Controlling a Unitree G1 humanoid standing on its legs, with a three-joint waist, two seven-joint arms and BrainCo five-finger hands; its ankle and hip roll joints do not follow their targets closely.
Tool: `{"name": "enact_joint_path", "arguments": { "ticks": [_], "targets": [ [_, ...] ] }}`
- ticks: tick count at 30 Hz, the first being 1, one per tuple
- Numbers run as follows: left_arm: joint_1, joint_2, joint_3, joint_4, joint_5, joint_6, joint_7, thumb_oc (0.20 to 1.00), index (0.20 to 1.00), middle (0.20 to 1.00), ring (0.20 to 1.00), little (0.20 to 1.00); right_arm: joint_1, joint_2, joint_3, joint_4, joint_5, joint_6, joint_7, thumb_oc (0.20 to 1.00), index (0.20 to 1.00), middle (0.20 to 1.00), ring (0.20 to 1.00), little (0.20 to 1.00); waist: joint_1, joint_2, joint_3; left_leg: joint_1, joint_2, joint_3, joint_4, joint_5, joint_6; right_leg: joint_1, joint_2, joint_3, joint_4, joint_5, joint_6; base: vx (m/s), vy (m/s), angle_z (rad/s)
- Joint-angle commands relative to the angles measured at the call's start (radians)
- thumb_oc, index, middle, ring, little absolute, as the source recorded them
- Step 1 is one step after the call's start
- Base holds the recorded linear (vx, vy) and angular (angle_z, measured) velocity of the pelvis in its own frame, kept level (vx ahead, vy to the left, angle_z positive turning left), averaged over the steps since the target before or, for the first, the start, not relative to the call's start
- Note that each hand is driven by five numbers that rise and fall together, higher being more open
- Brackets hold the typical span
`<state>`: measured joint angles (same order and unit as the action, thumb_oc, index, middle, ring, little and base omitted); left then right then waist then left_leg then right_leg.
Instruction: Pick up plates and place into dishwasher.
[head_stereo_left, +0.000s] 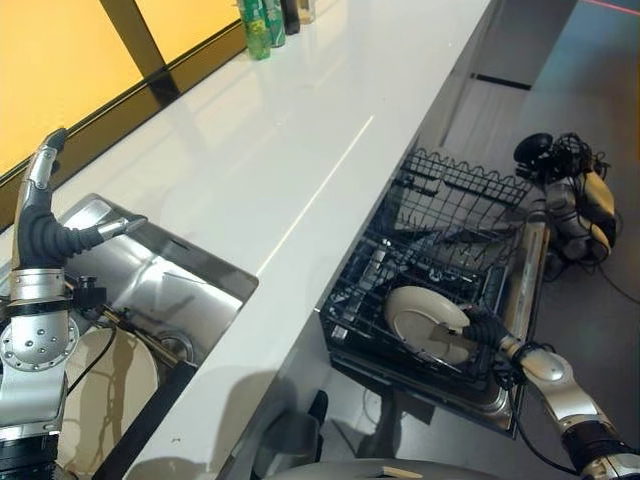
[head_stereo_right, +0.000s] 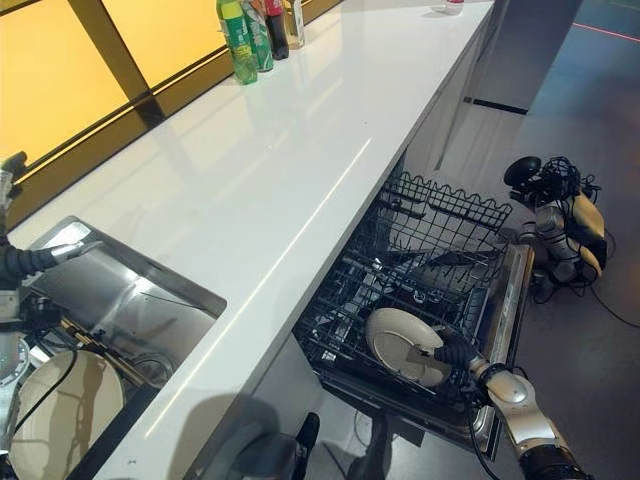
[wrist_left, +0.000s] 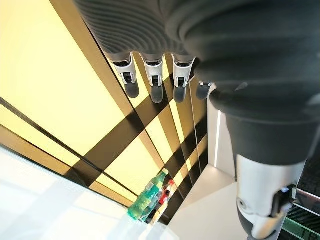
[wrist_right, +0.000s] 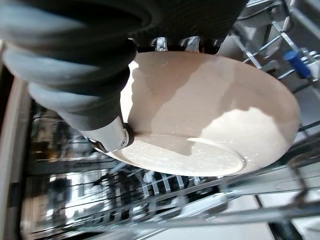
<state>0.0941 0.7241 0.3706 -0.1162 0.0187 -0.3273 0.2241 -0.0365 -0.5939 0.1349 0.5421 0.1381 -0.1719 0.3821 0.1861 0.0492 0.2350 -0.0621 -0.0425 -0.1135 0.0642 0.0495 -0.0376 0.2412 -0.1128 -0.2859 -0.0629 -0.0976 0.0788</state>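
Where windows glow amber, glossy white counter (head_stereo_left: 300, 150)

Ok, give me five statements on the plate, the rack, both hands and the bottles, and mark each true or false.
1. The right hand grips a cream plate. True.
2. That plate lies in the sink. False: it is over the dishwasher rack.
3. The left hand holds a plate. False: it is raised, fingers straight, holding nothing.
4. The dishwasher rack is pulled out below the counter. True.
5. The bottles stand in the rack. False: they stand on the counter's far end.
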Motion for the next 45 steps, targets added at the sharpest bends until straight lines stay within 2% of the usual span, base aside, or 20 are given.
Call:
{"name": "enact_joint_path", "arguments": {
  "ticks": [1, 10, 11, 12, 13, 24, 32, 39, 45],
  "targets": [
    [0.009, 0.033, -0.012, -0.052, -0.009, -0.008, 0.044, 1.0, 1.0, 1.0, 1.0, 1.0, 0.035, 0.013, 0.104, 0.016, -0.02, 0.009, 0.034, 0.2, 0.2, 0.2, 0.2, 0.2, 0.014, 0.013, -0.065, -0.065, 0.049, -0.003, 0.05, -0.011, -0.076, -0.09, -0.082, 0.02, 0.135, 0.0, 0.008, -0.01, 0.03, 0.01],
    [0.019, 0.029, 0.006, -0.05, -0.01, 0.003, 0.033, 1.0, 1.0, 1.0, 1.0, 1.0, 0.053, 0.034, 0.088, 0.004, -0.039, 0.011, -0.013, 0.2, 0.2, 0.2, 0.2, 0.2, 0.01, 0.006, -0.091, -0.032, 0.056, 0.01, 0.025, -0.014, -0.073, -0.075, -0.079, 0.016, 0.127, -0.002, 0.013, 0.0, 0.006, 0.01],
    [0.021, 0.029, 0.009, -0.051, -0.01, 0.002, 0.033, 1.0, 1.0, 1.0, 1.0, 1.0, 0.056, 0.035, 0.085, 0.001, -0.039, 0.011, -0.019, 0.58, 0.58, 0.58, 0.58, 0.58, 0.009, 0.004, -0.094, -0.028, 0.057, 0.011, 0.022, -0.014, -0.072, -0.074, -0.079, 0.016, 0.127, -0.002, 0.013, 0.0, 0.0, 0.0],
    [0.021, 0.029, 0.011, -0.052, -0.009, 0.003, 0.034, 1.0, 1.0, 1.0, 1.0, 1.0, 0.057, 0.036, 0.082, -0.003, -0.037, 0.012, -0.024, 0.906, 0.906, 0.906, 0.906, 0.906, 0.008, 0.003, -0.096, -0.025, 0.058, 0.012, 0.017, -0.014, -0.072, -0.073, -0.077, 0.016, 0.125, -0.002, 0.014, 0.0, 0.0, 0.0],
    [0.022, 0.028, 0.012, -0.05, -0.006, 0.002, 0.038, 1.0, 1.0, 1.0, 1.0, 1.0, 0.058, 0.039, 0.079, -0.006, -0.038, 0.014, -0.028, 1.0, 1.0, 1.0, 1.0, 1.0, 0.007, 0.001, -0.101, -0.018, 0.059, 0.014, 0.011, -0.014, -0.071, -0.071, -0.075, 0.016, 0.124, -0.003, 0.013, -0.03, -0.001, 0.01],
    [0.016, 0.034, 0.033, -0.027, -0.003, 0.002, 0.041, 1.0, 1.0, 1.0, 1.0, 1.0, 0.054, 0.044, 0.041, -0.076, -0.057, 0.02, -0.092, 1.0, 1.0, 1.0, 1.0, 1.0, 0.009, -0.013, -0.128, 0.016, 0.067, 0.011, -0.019, -0.014, -0.067, -0.057, -0.058, 0.007, 0.116, -0.008, 0.008, -0.01, -0.005, 0.0],
    [0.05, 0.021, 0.08, -0.003, -0.017, 0.004, 0.047, 1.0, 1.0, 1.0, 1.0, 1.0, 0.049, 0.036, -0.027, -0.222, -0.075, 0.038, -0.139, 1.0, 1.0, 1.0, 1.0, 1.0, 0.009, -0.017, -0.141, 0.036, 0.072, 0.006, -0.041, -0.012, -0.06, -0.058, -0.047, 0.003, 0.115, -0.01, 0.003, 0.0, -0.003, 0.0],
    [0.083, 0.014, 0.12, 0.013, 0.012, -0.009, 0.058, 1.0, 1.0, 1.0, 1.0, 1.0, 0.03, 0.005, -0.105, -0.321, -0.08, 0.019, -0.177, 1.0, 1.0, 1.0, 1.0, 1.0, 0.013, -0.019, -0.142, 0.039, 0.073, 0.001, -0.04, -0.014, -0.056, -0.067, -0.044, -0.001, 0.124, -0.011, -0.001, -0.01, 0.0, 0.02],
    [0.122, 0.014, 0.17, 0.046, 0.006, 0.009, 0.046, 1.0, 1.0, 1.0, 1.0, 1.0, 0.02, -0.02, -0.16, -0.454, -0.089, 0.011, -0.18, 1.0, 1.0, 1.0, 1.0, 1.0, 0.019, -0.016, -0.151, 0.047, 0.071, 0.0, -0.05, -0.014, -0.052, -0.076, -0.045, -0.008, 0.129, -0.013, -0.002, -0.02, 0.012, 0.01]
  ]
}}
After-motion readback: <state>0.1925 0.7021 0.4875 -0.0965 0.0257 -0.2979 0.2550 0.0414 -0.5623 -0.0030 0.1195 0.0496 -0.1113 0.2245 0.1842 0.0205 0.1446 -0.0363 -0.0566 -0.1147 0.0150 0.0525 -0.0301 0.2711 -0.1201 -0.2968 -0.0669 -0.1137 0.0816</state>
